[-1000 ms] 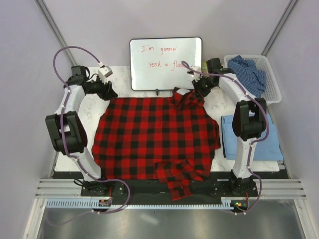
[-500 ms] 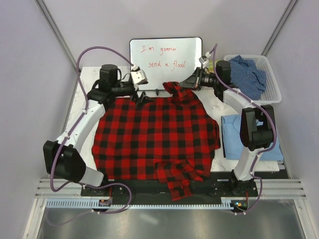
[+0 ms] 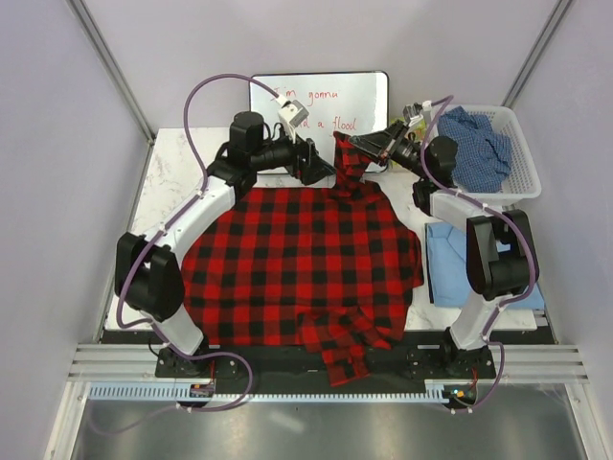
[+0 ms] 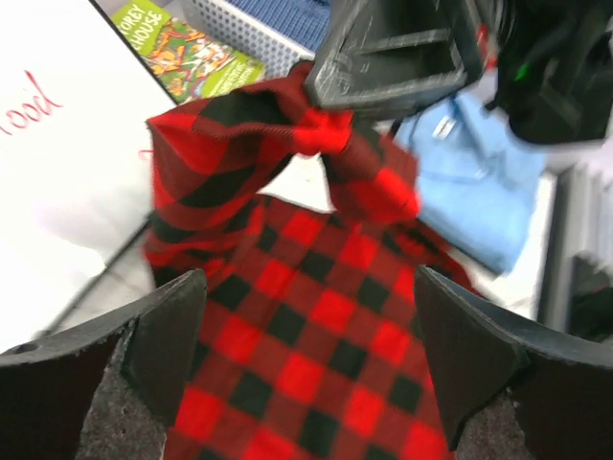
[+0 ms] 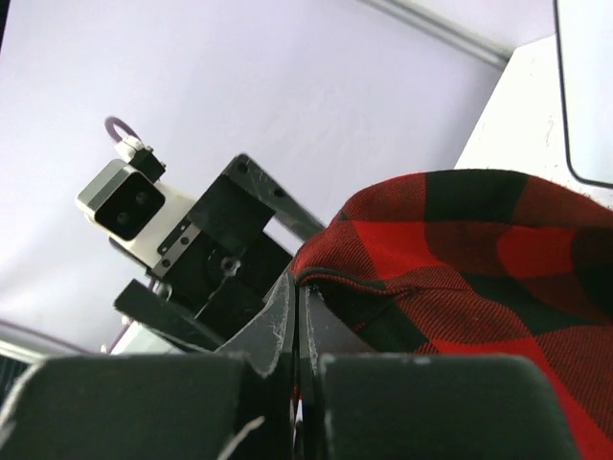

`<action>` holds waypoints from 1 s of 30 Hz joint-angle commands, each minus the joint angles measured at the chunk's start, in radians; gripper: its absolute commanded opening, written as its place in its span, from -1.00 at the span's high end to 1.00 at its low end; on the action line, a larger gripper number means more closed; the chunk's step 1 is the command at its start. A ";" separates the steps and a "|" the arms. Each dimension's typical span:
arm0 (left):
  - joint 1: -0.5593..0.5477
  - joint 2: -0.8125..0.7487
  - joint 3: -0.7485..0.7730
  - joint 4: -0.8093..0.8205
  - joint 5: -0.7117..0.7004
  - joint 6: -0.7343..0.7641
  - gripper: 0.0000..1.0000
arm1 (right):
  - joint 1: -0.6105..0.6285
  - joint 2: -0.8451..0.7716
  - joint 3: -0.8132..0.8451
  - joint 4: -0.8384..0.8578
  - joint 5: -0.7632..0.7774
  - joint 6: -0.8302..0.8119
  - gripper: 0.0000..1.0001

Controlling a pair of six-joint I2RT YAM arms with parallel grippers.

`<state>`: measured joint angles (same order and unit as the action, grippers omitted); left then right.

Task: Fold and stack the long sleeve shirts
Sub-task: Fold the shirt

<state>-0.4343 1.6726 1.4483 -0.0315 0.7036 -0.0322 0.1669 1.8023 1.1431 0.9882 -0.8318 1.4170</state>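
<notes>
The red-and-black checked flannel shirt (image 3: pixel 297 259) lies spread over the middle of the table. My right gripper (image 3: pixel 356 144) is shut on a fold of its far edge (image 5: pixel 460 240) and holds that part lifted at the back. My left gripper (image 3: pixel 321 171) hangs wide open just to the left of the lifted fold, facing it, with only flannel (image 4: pixel 316 316) below its fingers (image 4: pixel 168 335). A folded light blue shirt (image 3: pixel 498 273) lies at the right edge. The darker blue speckled shirt (image 3: pixel 479 139) sits in the basket.
A whiteboard (image 3: pixel 330 101) with red writing stands at the back centre, right behind both grippers. The white basket (image 3: pixel 522 177) is at the back right. A green book (image 4: pixel 187 62) lies by the basket. One flannel sleeve (image 3: pixel 350 350) hangs over the near edge.
My left arm swung from the back left corner to the back centre, and its gripper opened wide. My right gripper lifted the flannel's far edge up and slightly left.
</notes>
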 commanded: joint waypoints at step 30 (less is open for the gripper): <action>-0.035 0.161 0.488 -0.927 -0.085 0.915 0.96 | -0.067 -0.196 0.263 -1.051 -0.221 -1.381 -0.77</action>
<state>-0.4583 1.8053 1.8648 -0.6292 0.6090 0.3454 0.1276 1.7073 1.2751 0.4652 -0.9691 0.7284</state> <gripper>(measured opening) 0.030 0.881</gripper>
